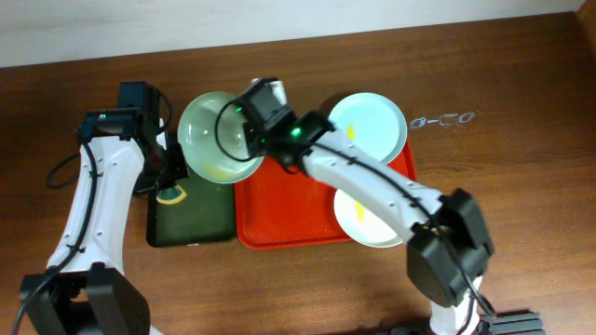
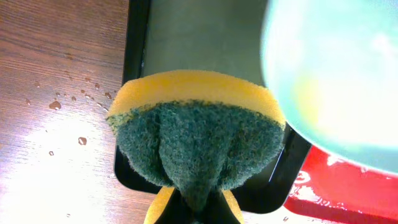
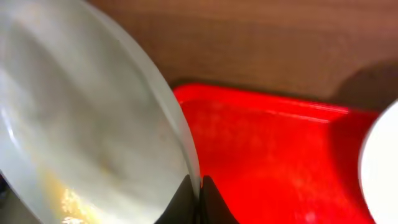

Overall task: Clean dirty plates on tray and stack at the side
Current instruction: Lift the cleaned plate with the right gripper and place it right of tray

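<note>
My right gripper point(image 1: 256, 140) is shut on the rim of a pale-mint plate point(image 1: 216, 136) and holds it tilted over the gap between the dark green tray point(image 1: 191, 219) and the red tray point(image 1: 284, 209). The plate has a yellow smear point(image 3: 68, 199) and fills the left of the right wrist view point(image 3: 93, 124). My left gripper point(image 1: 172, 177) is shut on a yellow and green sponge point(image 2: 196, 137), close to the left of the held plate point(image 2: 336, 81). Two more plates lie on the red tray, one at the back right point(image 1: 372, 121), one at the front right point(image 1: 358, 219).
Water drops lie on the wooden table point(image 2: 56, 106) left of the dark green tray point(image 2: 186, 37). The red tray's rim point(image 3: 261, 102) runs near the table's far side. A wet patch point(image 1: 447, 119) shows at the right back.
</note>
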Robot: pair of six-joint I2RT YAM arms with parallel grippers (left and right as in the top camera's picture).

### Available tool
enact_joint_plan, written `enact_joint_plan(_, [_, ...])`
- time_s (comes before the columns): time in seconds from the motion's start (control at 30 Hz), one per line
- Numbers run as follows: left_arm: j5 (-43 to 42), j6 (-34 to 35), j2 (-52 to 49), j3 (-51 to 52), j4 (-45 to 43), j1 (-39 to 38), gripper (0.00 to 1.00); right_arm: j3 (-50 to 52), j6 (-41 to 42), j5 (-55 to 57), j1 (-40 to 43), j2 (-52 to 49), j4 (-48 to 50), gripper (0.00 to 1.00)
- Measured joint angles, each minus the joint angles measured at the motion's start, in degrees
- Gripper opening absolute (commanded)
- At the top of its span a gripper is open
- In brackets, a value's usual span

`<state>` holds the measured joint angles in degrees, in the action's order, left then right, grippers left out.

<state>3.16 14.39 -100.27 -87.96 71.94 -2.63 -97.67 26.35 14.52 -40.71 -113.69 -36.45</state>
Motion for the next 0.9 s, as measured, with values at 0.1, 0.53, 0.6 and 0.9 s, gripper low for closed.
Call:
enact_joint_plan(0.1, [0.0,0.0,0.0,0.0,0.8,0.0,0.0,-0.1,-8.9,14.1,-6.1,-0.4,9.0,0.04])
enact_joint_plan(0.53, [0.0,0.0,0.0,0.0,1.0,0.0,0.0,-0.1,-35.8,48.5,-15.0,-0.4,27.4,0.04])
enact_joint_plan(0.6, [0.0,0.0,0.0,0.0,0.9,0.0,0.0,-0.2,-32.0,47.8,-15.0,-0.4,24.3,0.04])
enact_joint_plan(0.9, [0.0,0.0,0.0,0.0,0.9,0.0,0.0,-0.7,1.0,5.3,1.4,0.2,-1.8,0.04])
